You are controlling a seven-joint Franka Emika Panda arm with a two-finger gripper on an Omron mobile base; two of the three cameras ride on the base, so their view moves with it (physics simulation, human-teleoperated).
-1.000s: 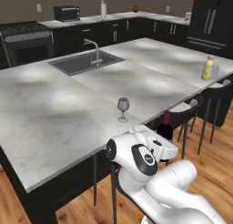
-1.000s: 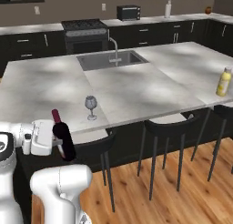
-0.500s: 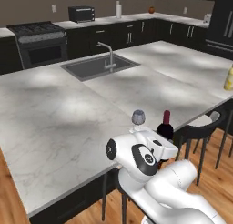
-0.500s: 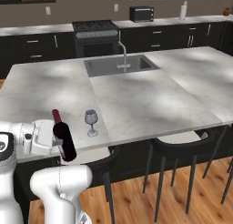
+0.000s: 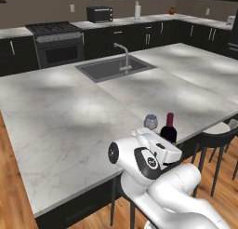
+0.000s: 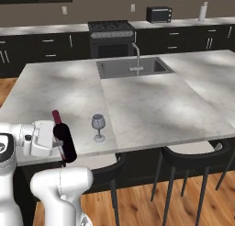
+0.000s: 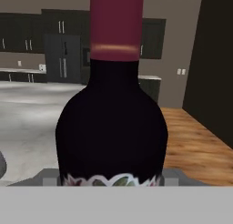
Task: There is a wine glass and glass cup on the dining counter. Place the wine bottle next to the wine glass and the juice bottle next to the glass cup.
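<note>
My gripper (image 5: 166, 143) (image 6: 63, 146) is shut on the wine bottle (image 5: 169, 127) (image 6: 64, 135), a dark bottle with a dark red neck. It hangs slightly tilted at the near edge of the dining counter (image 5: 69, 116) (image 6: 151, 105). In the hand view the wine bottle (image 7: 111, 123) covers the middle of the picture. The wine glass (image 5: 150, 121) (image 6: 97, 126) stands upright on the marble close to that edge, just beside the bottle and apart from it. The juice bottle and the glass cup are out of view.
An inset sink with a tap (image 5: 122, 60) (image 6: 136, 59) lies at the counter's far side. Dark stools (image 5: 218, 135) (image 6: 193, 151) stand under the near edge to the right. A stove (image 5: 55, 30) (image 6: 111, 26) and dark cabinets line the back wall.
The whole scene has slid to the right in both base views, so the camera has moved. The bottle stays in my gripper, now closer to the wine glass.
</note>
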